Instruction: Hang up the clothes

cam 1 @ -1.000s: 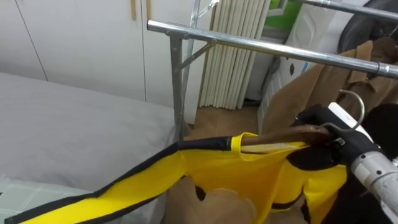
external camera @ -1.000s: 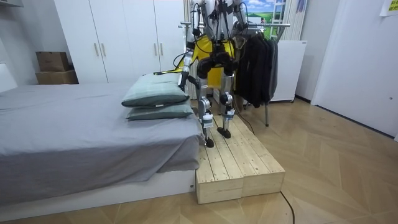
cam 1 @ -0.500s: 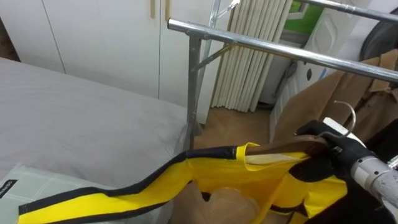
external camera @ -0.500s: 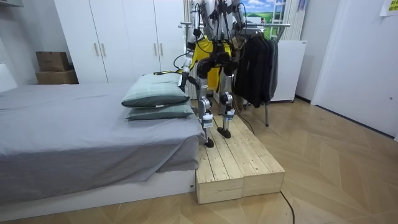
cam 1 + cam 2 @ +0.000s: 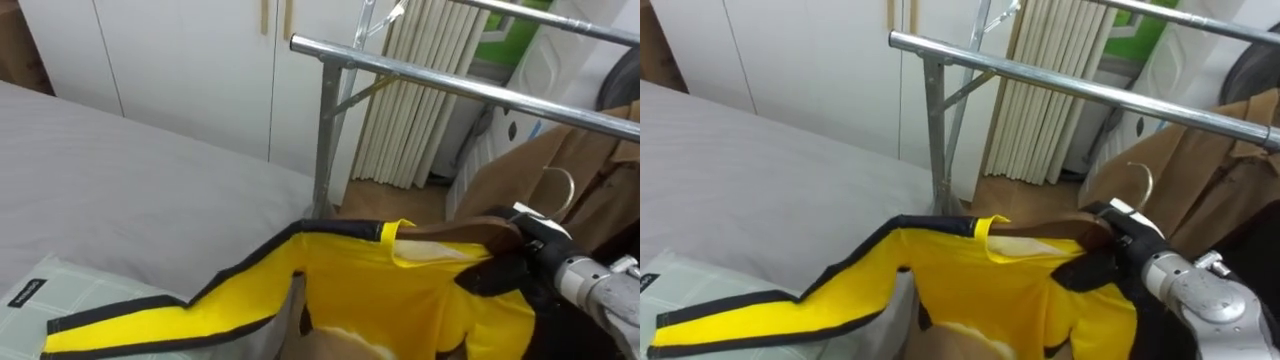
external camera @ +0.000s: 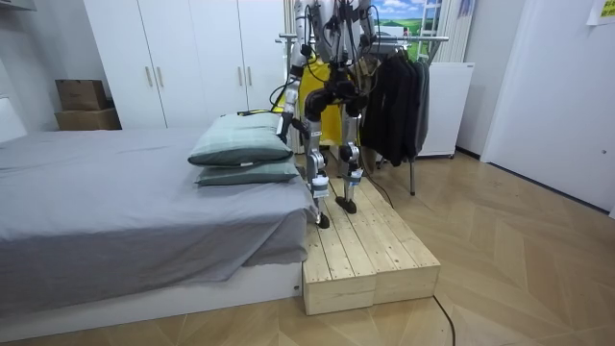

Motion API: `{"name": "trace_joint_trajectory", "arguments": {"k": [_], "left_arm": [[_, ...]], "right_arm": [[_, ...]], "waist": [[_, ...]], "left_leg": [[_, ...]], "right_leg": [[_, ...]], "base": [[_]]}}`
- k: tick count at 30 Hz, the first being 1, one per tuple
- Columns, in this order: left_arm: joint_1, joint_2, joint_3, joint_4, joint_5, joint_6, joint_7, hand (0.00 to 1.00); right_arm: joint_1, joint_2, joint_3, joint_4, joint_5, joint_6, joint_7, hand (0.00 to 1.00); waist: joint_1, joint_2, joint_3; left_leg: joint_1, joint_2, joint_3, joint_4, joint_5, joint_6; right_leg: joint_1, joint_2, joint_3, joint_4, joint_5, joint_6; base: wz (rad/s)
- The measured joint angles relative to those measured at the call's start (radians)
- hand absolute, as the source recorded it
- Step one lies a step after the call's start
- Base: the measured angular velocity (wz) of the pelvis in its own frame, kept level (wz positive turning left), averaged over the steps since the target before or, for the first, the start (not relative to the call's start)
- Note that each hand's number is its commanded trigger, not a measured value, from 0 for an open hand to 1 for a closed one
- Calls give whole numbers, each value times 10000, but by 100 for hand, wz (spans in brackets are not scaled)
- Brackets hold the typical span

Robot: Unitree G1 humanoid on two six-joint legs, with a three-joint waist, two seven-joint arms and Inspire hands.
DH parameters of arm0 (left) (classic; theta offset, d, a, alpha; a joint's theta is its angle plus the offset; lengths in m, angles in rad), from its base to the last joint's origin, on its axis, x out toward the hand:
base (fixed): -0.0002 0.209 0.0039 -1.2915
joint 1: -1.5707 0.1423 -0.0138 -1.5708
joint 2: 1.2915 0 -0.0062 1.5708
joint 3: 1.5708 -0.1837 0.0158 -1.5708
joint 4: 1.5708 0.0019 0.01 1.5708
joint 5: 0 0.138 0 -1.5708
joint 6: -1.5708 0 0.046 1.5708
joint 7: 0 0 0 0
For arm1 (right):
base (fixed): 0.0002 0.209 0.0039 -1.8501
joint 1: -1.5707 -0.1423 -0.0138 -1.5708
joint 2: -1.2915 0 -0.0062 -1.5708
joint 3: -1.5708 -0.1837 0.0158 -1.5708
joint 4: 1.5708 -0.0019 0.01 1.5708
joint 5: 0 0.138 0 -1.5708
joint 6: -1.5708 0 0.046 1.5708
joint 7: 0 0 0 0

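Right hand [image 5: 522,258] curled round wooden hanger [image 5: 460,228] bearing yellow top [image 5: 400,295]; hook [image 5: 567,187] below rail [image 5: 450,85]. Risk: taut sleeve [image 5: 180,312] (trailing twd bed [image 5: 150,190]) may tug top off; hook could miss rail.

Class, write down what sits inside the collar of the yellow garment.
A brown wooden hanger, gripped by the fingers of the right hand. The hanger's ends are hidden under the yellow garment, so its full shape cannot be seen.

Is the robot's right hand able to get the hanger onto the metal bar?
Probably yes: the right hand holds the hanger below the metal bar, and the stretch of bar above it looks bare.
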Motion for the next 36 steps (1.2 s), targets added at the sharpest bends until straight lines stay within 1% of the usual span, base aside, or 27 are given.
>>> {"name": "trace_joint_trajectory", "arguments": {"k": [2, 5, 9, 12, 13, 14, 16, 21, 23, 25, 28, 29, 30, 32, 34, 36], "left_arm": [[29, -1, 2, -82, 1, -120, 0, 0], [165, -3, 2, -185, 2, -228, 0, 0], [171, -2, 22, -206, 2, -262, 18, 0], [187, -2, 35, -204, 10, -287, 120, 0], [219, 17, 38, -205, 10, -344, 127, 0], [246, 39, 32, -206, 8, -390, 128, 0], [258, 43, 31, -236, 8, -430, 128, 0], [278, 71, 32, -263, 4, -432, 128, 0], [367, 119, 44, -267, 3, -549, 128, 0], [402, 132, 132, -270, 5, -611, 128, 0], [477, 150, 210, -365, 4, -659, 127, 0], [493, 173, 209, -366, 5, -660, 127, 0], [509, 192, 204, -366, 5, -660, 127, 0], [540, 266, 201, -369, 3, -665, 127, 0], [540, 275, 210, -369, 7, -697, 126, 0], [534, 279, 218, -369, 8, -721, 126, 0]], "right_arm": [[-156, 1, 8, 427, 297, -1, 5, 100], [-250, 1, 13, 573, 576, -2, 16, 100], [-421, -5, 12, 793, 935, -18, 18, 100], [-658, -30, 15, 1550, 1307, -164, 17, 100], [-744, -78, 15, 2007, 1384, -219, 1, 100], [-753, -171, 26, 2382, 1474, -225, -2, 100], [-757, -323, 34, 2627, 1520, -226, 3, 100], [-757, -632, 36, 2806, 1574, -226, 42, 100], [-758, -710, 36, 2929, 1581, -237, 98, 100], [-758, -760, 36, 2953, 1579, -236, 128, 100], [-759, -1098, 56, 2959, 1581, -236, 346, 100], [-763, -1210, 56, 2974, 1581, -236, 402, 100], [-769, -1257, 59, 3015, 1583, -236, 454, 100], [-1046, -1440, 133, 3647, 1754, -247, 614, 100], [-1281, -1560, 140, 4061, 1794, -245, 637, 100], [-1334, -1740, 153, 4117, 1867, -246, 649, 100]], "waist": [[62, -11, -7], [81, -12, -8], [81, -37, -28], [86, -74, -38], [83, -90, -32], [109, -116, -47], [159, -166, -41], [192, -233, -58], [212, -278, -79], [225, -312, -75], [249, -375, -70], [250, -411, -54], [250, -433, -52], [245, -528, -52], [236, -557, -55], [244, -559, -57]], "left_leg": [[-43, -32, -94, -1, 15, 23], [-51, -30, -148, -5, 15, 24], [-108, -25, -199, 6, 19, 22], [-69, -31, -265, 8, 22, 20], [-16, -39, -327, 6, 22, 20], [33, -50, -379, -2, 22, 20], [28, -61, -378, -3, 22, 21], [42, -61, -346, 4, 22, 21], [66, -52, -334, 1, 23, 21], [82, -49, -333, 2, 23, 20], [100, -52, -333, 3, 23, 20], [153, -51, -333, 2, 23, 20], [189, -50, -332, 2, 23, 20], [240, -47, -331, 12, 22, 20], [212, -50, -328, 17, 22, 20], [197, -51, -329, 15, 19, 22]], "right_leg": [[-29, -23, -52, 12, 2, 0], [-30, -24, -98, -11, 0, 1], [-17, -24, -138, 4, 8, -9], [48, -46, -250, -7, 8, -9], [142, -65, -340, -65, 7, -8], [208, -73, -373, -172, 6, -6], [186, -84, -366, -183, -11, 14], [179, -81, -340, -164, -8, 12], [196, -72, -345, -148, -9, 12], [202, -65, -341, -149, -9, 12], [223, -71, -334, -150, -10, 12], [285, -70, -332, -153, -10, 12], [325, -69, -332, -155, -11, 12], [366, -70, -337, -153, -32, -2], [342, -78, -349, -146, -28, -7], [329, -79, -357, -144, -28, -7]], "base": [[9], [4], [3], [7], [16], [13], [3], [-1], [0], [0], [0], [0], [0], [0], [0], [0]]}}
